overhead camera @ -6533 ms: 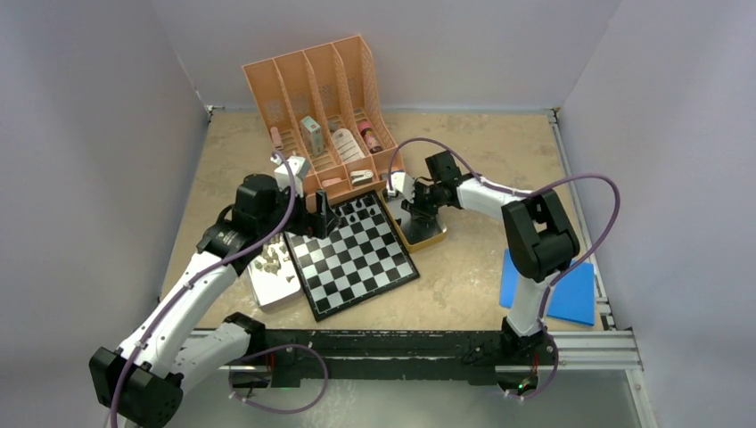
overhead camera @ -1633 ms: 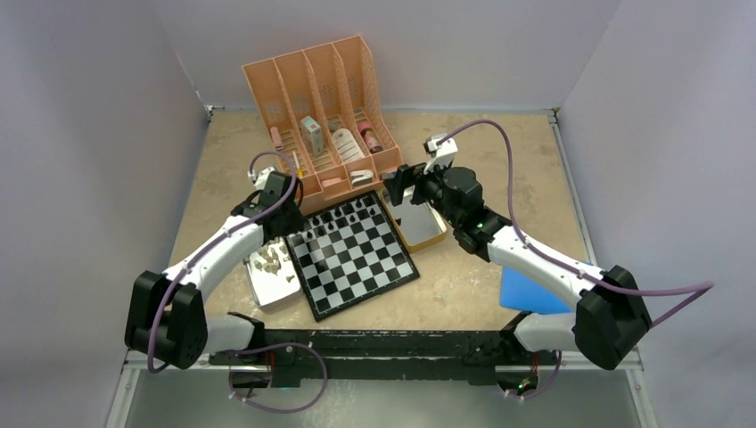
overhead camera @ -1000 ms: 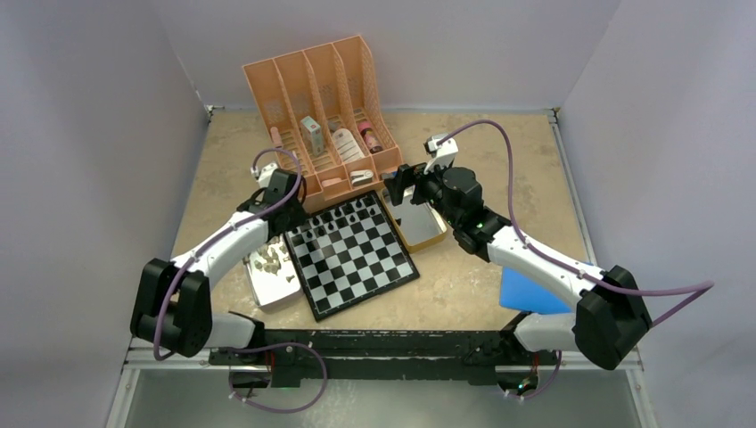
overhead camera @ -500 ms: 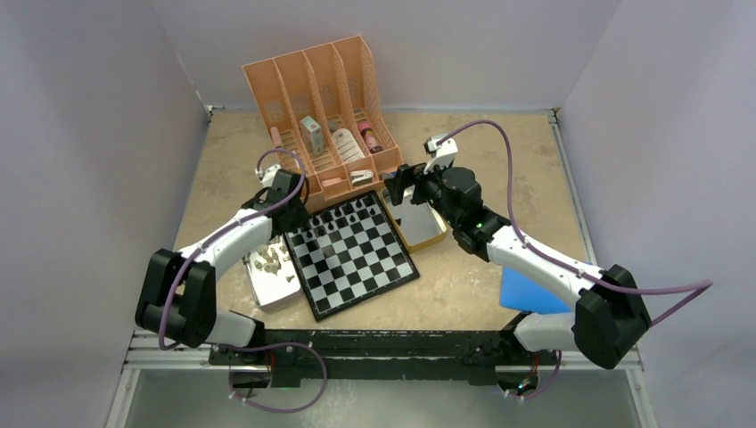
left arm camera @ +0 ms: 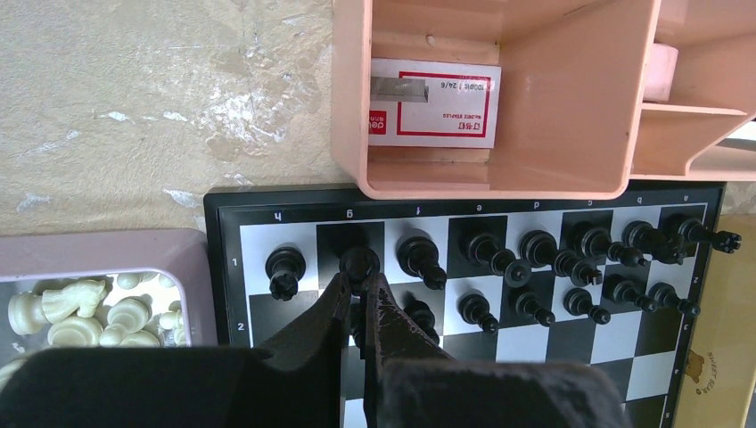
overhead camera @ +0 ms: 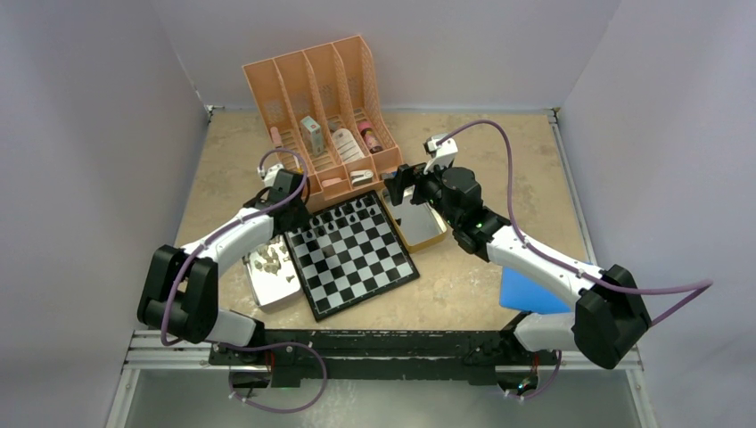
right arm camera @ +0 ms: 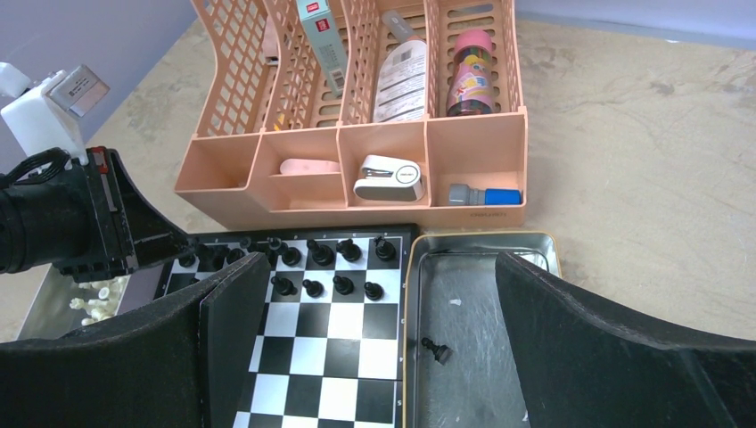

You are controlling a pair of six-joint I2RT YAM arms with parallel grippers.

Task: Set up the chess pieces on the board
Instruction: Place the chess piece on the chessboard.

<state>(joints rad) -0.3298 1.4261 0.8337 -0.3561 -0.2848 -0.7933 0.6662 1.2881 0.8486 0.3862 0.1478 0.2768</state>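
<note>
Black pawns (left arm camera: 533, 306): your row is one short.
Right gripper (right arm camera: 382, 285): gaping, empty; lower onto the pawn (right arm camera: 435, 349) in the tray (right arm camera: 481, 241).
Left gripper (left arm camera: 361, 287): pinched together; grip unclear.

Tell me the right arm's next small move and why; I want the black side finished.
Probably lower the open right gripper onto the single black pawn in the metal tray and close on it. The gripper hangs above that tray, jaws wide, no other piece shows there, and the pawn row on the board shows an empty end square.
</note>
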